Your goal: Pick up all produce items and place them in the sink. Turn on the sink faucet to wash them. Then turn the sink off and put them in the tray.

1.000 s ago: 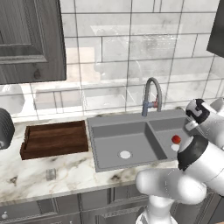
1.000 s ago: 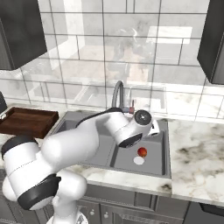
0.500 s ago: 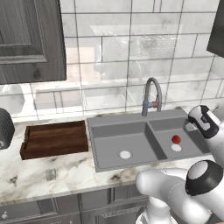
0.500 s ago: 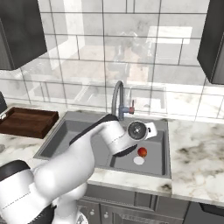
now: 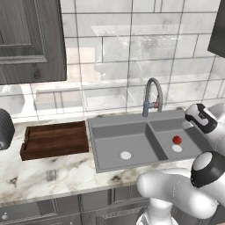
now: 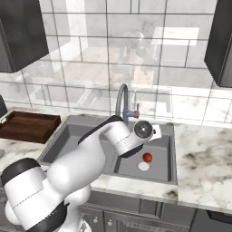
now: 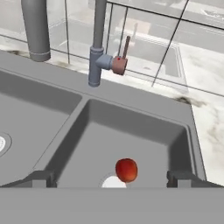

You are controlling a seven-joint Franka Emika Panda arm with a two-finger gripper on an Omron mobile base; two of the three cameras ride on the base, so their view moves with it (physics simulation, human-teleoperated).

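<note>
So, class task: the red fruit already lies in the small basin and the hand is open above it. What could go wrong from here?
1. The faucet spout seems to hang over the large basin, so water may miss the fruit.
2. The fruit is round and may roll from the open hand.
3. The faucet handle is small; the hand could slip off.

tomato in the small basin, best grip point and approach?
Take the tomato across its widest middle, coming straight down from above. It is round and smooth, so any lower or higher pinch would likely slip. It sits on the basin floor of the sink beside the pale drain, clear of the walls. The tool is open.
</note>
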